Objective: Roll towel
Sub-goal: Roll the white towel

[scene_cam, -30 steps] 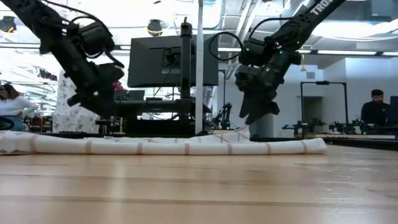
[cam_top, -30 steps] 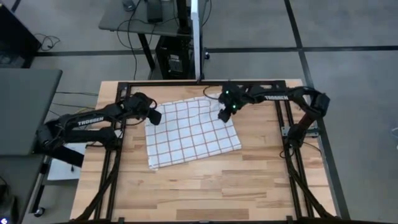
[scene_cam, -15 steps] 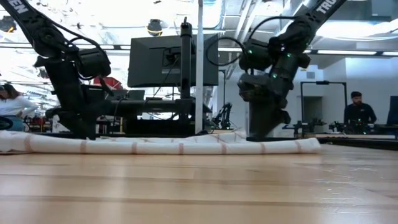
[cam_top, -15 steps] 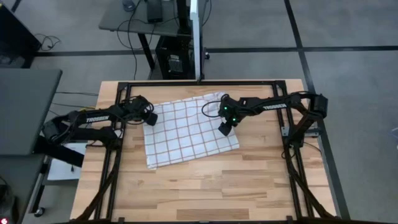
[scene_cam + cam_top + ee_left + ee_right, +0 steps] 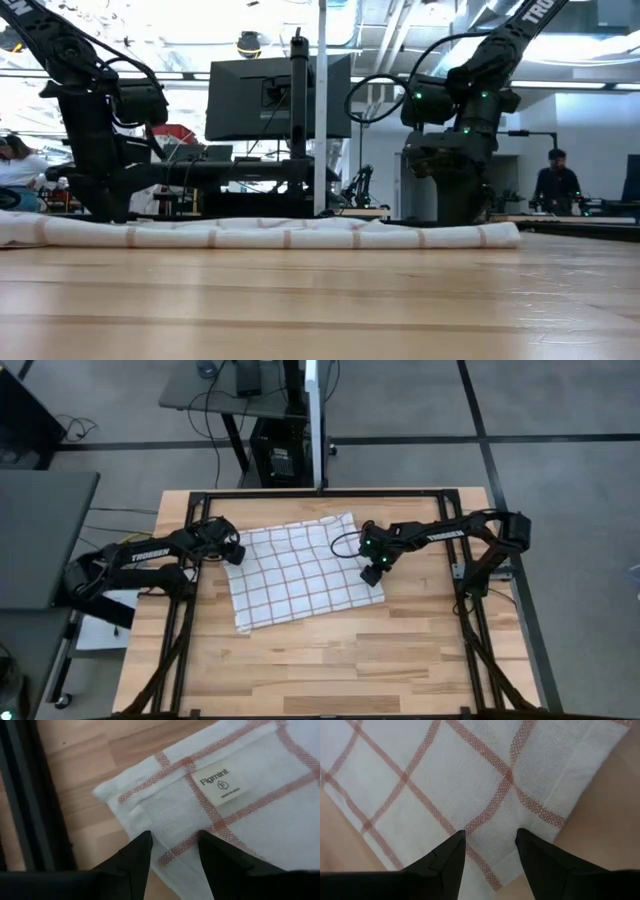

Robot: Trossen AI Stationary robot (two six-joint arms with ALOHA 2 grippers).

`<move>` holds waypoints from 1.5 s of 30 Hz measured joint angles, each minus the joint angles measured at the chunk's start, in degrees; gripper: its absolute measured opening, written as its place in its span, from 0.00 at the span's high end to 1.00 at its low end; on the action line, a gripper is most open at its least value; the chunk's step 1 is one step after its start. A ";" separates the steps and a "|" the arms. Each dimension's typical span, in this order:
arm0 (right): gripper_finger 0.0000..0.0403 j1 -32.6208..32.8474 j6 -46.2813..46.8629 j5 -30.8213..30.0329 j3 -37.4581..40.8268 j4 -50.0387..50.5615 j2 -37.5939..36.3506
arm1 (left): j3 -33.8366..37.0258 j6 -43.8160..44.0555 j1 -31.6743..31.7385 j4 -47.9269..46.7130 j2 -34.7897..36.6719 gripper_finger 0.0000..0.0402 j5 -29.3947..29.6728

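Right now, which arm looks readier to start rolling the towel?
Probably neither: they match. The left end effector sits open over the towel at one corner, and the right end effector sits open at its opposite edge.

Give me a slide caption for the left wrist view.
Left claw, fingers open, poised over the labelled corner of the checked towel.

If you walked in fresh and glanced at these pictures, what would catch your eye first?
First, the white cloth towel with red grid lines, spread flat on the wooden slatted table and not yet rolled. Next, the two dark arms reaching in from either side: the left hand is down at the towel's left edge and the right hand at its right edge, each with open fingers over a corner.
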State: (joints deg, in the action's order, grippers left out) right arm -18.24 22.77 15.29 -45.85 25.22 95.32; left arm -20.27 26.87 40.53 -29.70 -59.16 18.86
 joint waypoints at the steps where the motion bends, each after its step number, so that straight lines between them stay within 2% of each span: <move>1: 0.56 -0.35 0.24 0.00 -0.50 -0.36 -0.19 | -0.01 0.00 0.00 0.63 0.00 0.64 -0.02; 4: 0.56 -1.94 0.25 -0.36 -2.63 -0.65 -0.54 | -1.11 -0.41 0.02 2.80 -0.07 0.64 -1.04; 10: 0.56 -6.06 -1.75 -0.83 -8.22 -1.32 -2.95 | -5.63 -4.85 0.02 3.88 -0.04 0.64 -8.84; 15: 0.56 -11.50 -2.70 -0.64 -14.02 -2.98 -2.31 | -8.75 -3.38 -0.89 6.81 -0.04 0.64 -20.80; 17: 0.56 -13.94 -2.71 -0.58 -16.22 -4.48 0.16 | -9.07 -1.91 -2.87 9.64 -0.04 0.64 -25.78; 19: 0.56 -15.88 -2.70 -0.31 -18.72 -5.91 3.69 | -9.03 0.18 -5.68 11.46 -0.04 0.64 -27.87; 24: 0.56 -17.37 -2.74 5.01 -25.93 -7.60 13.74 | -9.03 4.45 -11.57 12.59 -0.04 0.64 -25.48; 29: 0.56 -17.39 -2.91 5.91 -31.71 -7.51 20.90 | -9.03 10.20 -15.13 12.73 -0.04 0.64 -24.55; 36: 0.56 -17.42 -3.36 5.40 -33.13 -12.07 22.22 | -9.03 14.80 -21.13 12.46 -0.04 0.64 -20.16; 45: 0.56 -17.79 -5.71 4.22 -32.30 -9.21 22.18 | -8.93 19.07 -27.67 12.98 -0.09 0.64 -14.35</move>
State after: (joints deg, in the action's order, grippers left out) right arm -36.03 17.06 19.51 -78.15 16.01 117.49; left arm -29.20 45.95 12.87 -16.72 -59.24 4.51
